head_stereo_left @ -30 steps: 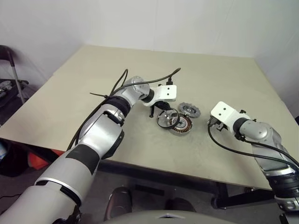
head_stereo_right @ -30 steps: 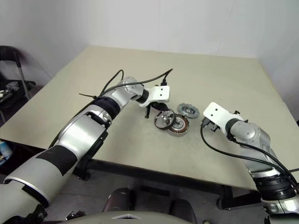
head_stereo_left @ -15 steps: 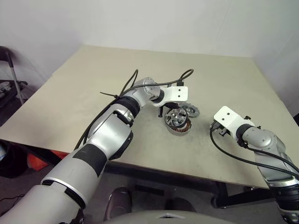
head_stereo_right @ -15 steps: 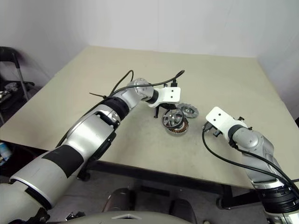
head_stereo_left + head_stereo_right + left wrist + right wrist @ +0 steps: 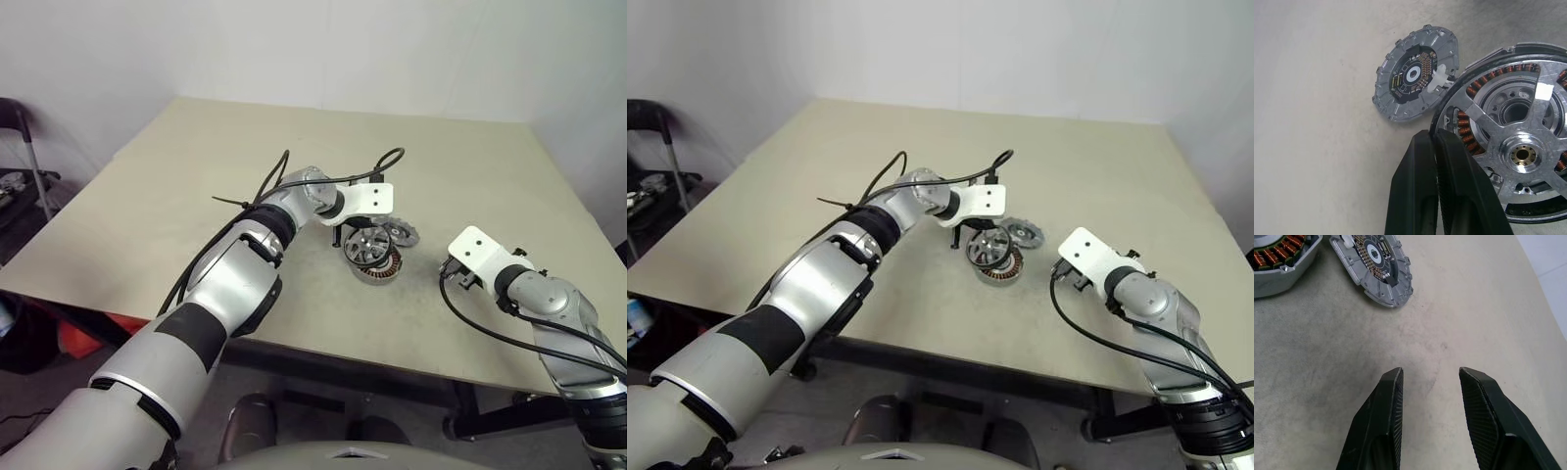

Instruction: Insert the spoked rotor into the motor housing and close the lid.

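Gripping the dark rim of the spoked rotor (image 5: pixel 1520 147), the left claw (image 5: pixel 1436 139) has its fingers pinched together on the wheel's edge, holding it tilted over the motor housing (image 5: pixel 377 266) near the middle of the beige table (image 5: pixel 196 166). Copper windings show between the spokes. The lid (image 5: pixel 1415 73) lies flat just beyond the housing, on its far right. The right claw (image 5: pixel 1430 382), fingers apart and empty, hovers over bare table well to the right.
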Robot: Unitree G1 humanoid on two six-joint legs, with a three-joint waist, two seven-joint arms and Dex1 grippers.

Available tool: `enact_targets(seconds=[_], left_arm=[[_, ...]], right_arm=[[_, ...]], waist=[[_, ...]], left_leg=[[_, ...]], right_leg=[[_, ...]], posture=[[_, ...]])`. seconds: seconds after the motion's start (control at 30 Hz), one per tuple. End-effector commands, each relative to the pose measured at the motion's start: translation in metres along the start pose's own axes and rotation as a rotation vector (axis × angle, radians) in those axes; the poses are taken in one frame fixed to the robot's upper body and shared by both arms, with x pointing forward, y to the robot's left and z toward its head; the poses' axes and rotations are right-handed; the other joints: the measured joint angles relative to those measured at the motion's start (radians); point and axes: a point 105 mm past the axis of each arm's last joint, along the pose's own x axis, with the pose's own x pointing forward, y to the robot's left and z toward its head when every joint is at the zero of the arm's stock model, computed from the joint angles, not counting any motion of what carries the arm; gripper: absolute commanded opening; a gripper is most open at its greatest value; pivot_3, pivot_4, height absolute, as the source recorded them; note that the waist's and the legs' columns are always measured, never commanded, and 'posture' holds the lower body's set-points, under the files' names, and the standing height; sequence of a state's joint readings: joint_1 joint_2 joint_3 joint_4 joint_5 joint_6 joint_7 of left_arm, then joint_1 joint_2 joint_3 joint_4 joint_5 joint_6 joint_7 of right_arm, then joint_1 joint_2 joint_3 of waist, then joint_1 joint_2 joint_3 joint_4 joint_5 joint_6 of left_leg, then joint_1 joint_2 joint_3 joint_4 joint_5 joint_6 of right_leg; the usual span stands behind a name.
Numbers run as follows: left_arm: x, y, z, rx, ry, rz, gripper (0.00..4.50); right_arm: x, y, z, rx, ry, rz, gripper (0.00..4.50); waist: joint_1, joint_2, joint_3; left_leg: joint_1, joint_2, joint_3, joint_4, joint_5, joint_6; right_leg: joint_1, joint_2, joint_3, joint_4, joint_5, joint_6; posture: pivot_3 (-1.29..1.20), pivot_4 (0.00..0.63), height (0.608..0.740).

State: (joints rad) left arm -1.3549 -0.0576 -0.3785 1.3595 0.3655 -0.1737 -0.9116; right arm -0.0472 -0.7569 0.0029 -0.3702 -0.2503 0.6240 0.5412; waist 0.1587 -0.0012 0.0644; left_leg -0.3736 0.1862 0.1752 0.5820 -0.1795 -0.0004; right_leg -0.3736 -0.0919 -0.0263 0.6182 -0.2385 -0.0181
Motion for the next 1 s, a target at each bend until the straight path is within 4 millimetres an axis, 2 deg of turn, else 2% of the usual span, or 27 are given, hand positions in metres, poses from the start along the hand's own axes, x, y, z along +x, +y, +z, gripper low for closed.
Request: enact_targets(seconds=[0.03,0.07,0.17,0.3,0.5,0.63,0.8,0.9,1.0], left_arm=[[0.001,0.004,0.014,0.003,-0.044,0.013,0.02],[0.002,0.002,0.015,0.004,-0.045,0.003,0.02],[0.005,-0.001,0.016,0.001,-0.047,-0.004,0.68],[0.007,0.002,0.016,-0.001,-0.034,0.033,2.05],[-0.002,0.01,0.013,-0.002,-0.041,0.058,2.05],[-0.014,0.021,0.011,-0.028,-0.07,0.094,2.05],[-0.036,0.038,0.003,-0.1,-0.133,0.163,2.05],[-0.052,0.047,-0.009,-0.161,-0.168,0.216,2.05],[-0.061,0.049,-0.02,-0.212,-0.194,0.246,2.05]], right_arm=[[-0.006,-0.011,0.011,-0.016,-0.036,-0.059,1.82],[-0.007,-0.011,0.011,-0.015,-0.035,-0.06,1.82],[-0.008,-0.011,0.01,-0.014,-0.03,-0.065,1.82],[-0.009,-0.01,0.008,-0.012,-0.024,-0.068,1.82],[-0.007,-0.01,0.011,-0.014,-0.032,-0.066,1.82],[-0.003,-0.019,0.026,-0.009,-0.09,-0.085,1.82],[0.003,-0.019,0.066,0.005,-0.241,-0.06,1.82],[0.005,-0.004,0.088,0.0,-0.33,0.03,1.82],[0.005,0.009,0.097,-0.041,-0.368,0.106,1.82]], waist=[[0.002,0.0,0.0],[0.002,0.0,0.0],[0.003,0.0,0.0],[0.001,0.0,0.0],[-0.005,0.001,0.0],[-0.007,0.001,0.0],[-0.008,0.001,0.0],[-0.007,0.001,0.0],[-0.006,0.001,0.0]], left_leg=[[0.0,0.0,0.0,0.0,0.0,0.0],[0.0,0.0,0.0,0.0,0.0,0.0],[0.0,0.0,0.0,0.0,0.0,0.0],[0.0,0.0,0.0,-0.001,0.0,0.001],[0.001,0.0,0.0,-0.001,0.0,0.0],[0.001,0.0,0.0,-0.001,0.0,0.0],[0.0,0.0,0.0,-0.001,0.0,0.0],[0.0,0.0,0.0,-0.002,0.0,0.0],[0.0,0.0,0.0,-0.002,-0.001,0.001]], right_leg=[[0.0,0.0,0.0,0.0,0.0,0.0],[0.0,0.0,0.0,0.0,0.0,0.0],[0.001,0.0,0.0,-0.001,0.0,0.0],[0.001,0.0,0.0,-0.002,0.0,0.0],[0.001,0.0,0.0,-0.002,0.0,0.0],[0.001,0.0,0.0,-0.002,0.0,0.0],[0.0,0.0,0.0,-0.001,0.0,0.0],[-0.001,0.0,0.0,-0.001,0.0,0.0],[0.0,0.0,-0.001,-0.002,0.0,0.0]], posture=[[0.0,0.0,0.74],[0.0,0.0,0.74],[0.0,0.0,0.74],[0.0,0.0,0.74],[0.0,0.0,0.74],[0.0,0.0,0.74],[0.0,0.0,0.74],[0.0,0.0,0.74],[0.0,0.0,0.74]])
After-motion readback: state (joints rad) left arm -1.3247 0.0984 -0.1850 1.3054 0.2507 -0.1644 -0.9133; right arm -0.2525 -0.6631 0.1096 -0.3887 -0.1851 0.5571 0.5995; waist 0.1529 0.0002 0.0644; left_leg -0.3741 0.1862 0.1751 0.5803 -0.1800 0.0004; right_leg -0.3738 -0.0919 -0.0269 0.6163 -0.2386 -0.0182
